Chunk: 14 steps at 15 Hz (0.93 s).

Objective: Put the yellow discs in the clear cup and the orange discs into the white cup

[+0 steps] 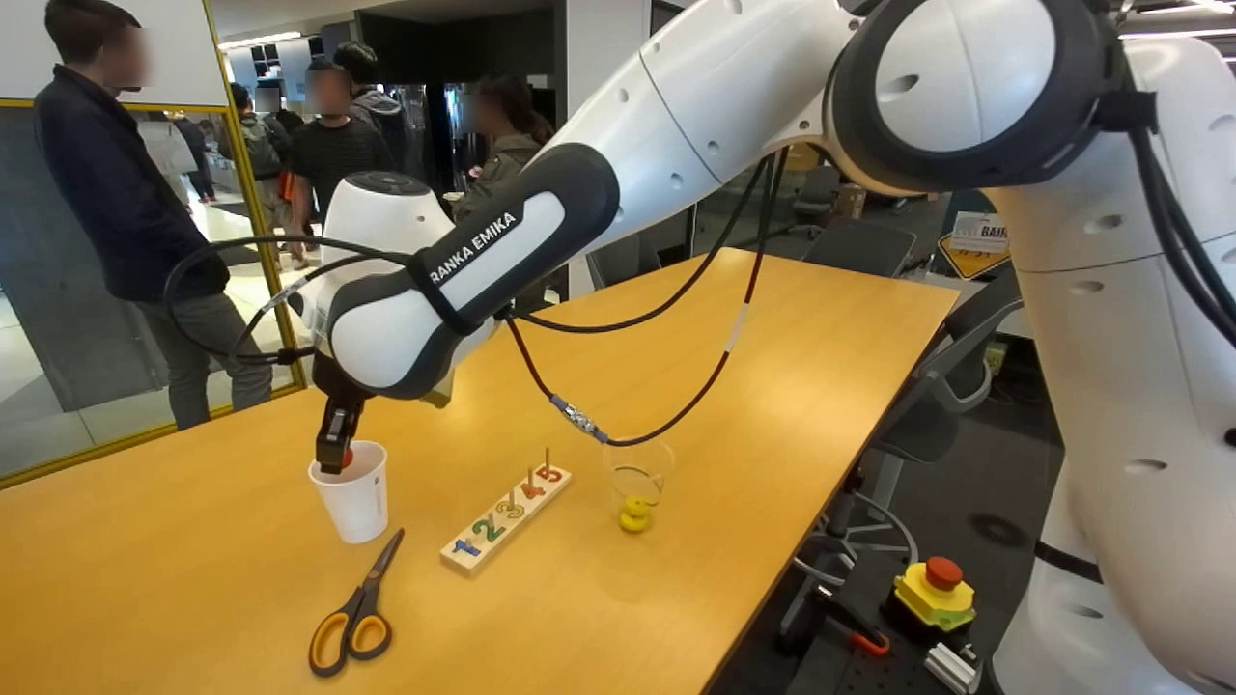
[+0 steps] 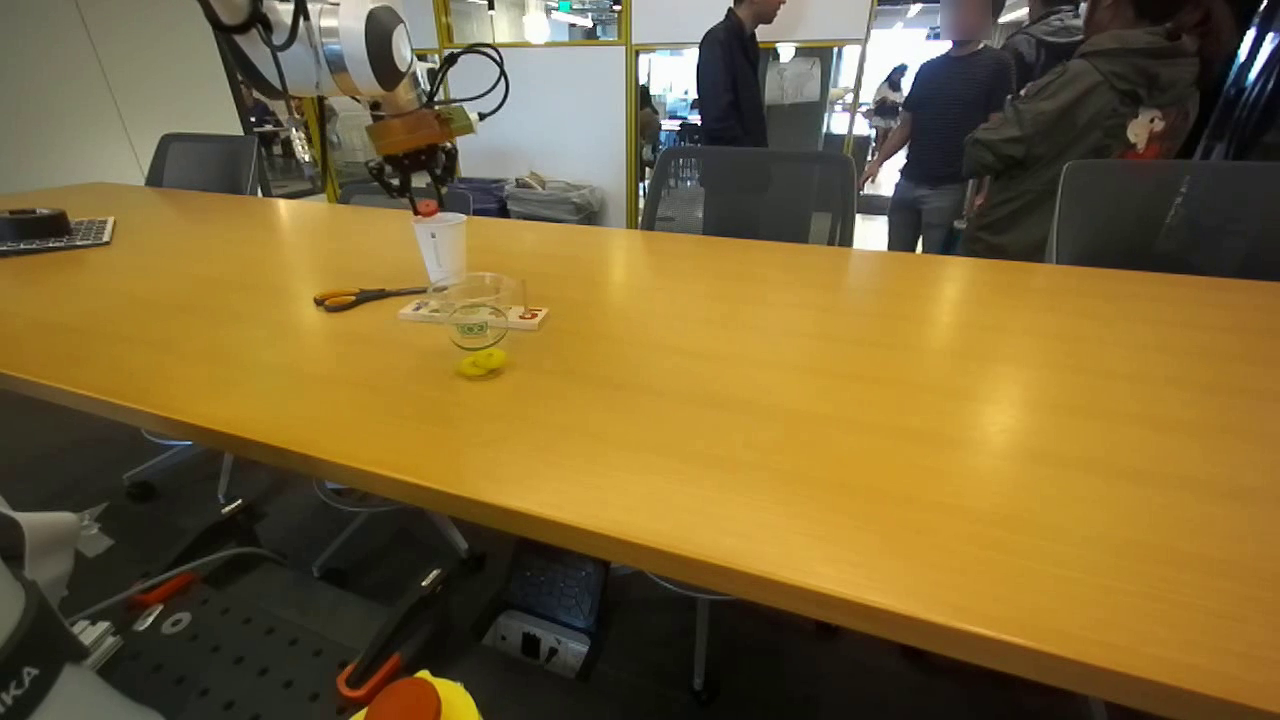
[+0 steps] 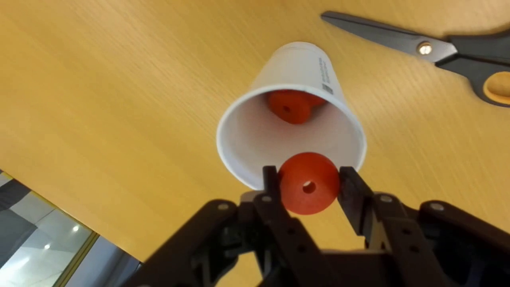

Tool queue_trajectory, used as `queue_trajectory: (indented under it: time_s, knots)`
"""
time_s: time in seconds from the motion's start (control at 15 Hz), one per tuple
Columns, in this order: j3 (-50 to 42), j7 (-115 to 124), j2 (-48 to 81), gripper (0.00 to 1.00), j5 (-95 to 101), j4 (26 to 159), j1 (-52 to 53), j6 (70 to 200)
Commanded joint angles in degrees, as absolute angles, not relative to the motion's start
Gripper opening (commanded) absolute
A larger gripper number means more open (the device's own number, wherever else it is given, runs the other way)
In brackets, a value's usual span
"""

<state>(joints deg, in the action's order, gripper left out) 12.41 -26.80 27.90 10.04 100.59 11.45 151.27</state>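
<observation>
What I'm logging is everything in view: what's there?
Table: one, tan, centre
White cup: one, white, tabletop
Clear cup: one, colourless, tabletop
Yellow discs: at least two, yellow, in clear cup
Orange discs: at least two, orange, in white cup; another gripped
Number pegboard: one, pale, tabletop
Scissors: one, black-orange, tabletop
Emergency stop: one, red-yellow, tableside
Chairs: several, dark, tableside
People: several, mostly dark-clothed, background
Franka arm: one, white-and-black, over table
Pincer: one, black, over white cup

Clear cup (image 1: 643, 481) holds yellow discs (image 1: 634, 521), white cup (image 1: 355, 504) orange (image 3: 290, 112).
</observation>
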Motion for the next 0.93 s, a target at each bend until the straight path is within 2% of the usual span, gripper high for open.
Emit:
queue_trajectory:
  time_s: [0.0,0.13,0.2,0.27,0.33,0.4,0.6,0.67,0.87]
  knots:
    - [11.0,-25.4,31.2,0.17,12.7,96.0,11.8,152.3]
    - [10.5,-25.2,32.0,0.18,13.0,95.0,11.8,151.6]
    - [10.5,-25.2,32.1,0.30,12.9,94.6,11.8,150.7]
    - [10.4,-24.8,32.1,0.67,12.7,94.3,11.8,149.8]
    - [10.7,-25.0,31.9,0.68,12.3,93.9,11.6,148.2]
    - [10.9,-25.2,31.7,0.74,12.0,93.7,11.4,147.0]
    - [11.1,-25.5,29.7,0.97,11.1,92.7,10.9,139.3]
    - [10.9,-25.2,28.9,1.00,11.1,92.5,10.9,137.0]
    - [9.8,-22.7,23.9,1.00,11.4,94.5,10.3,131.0]
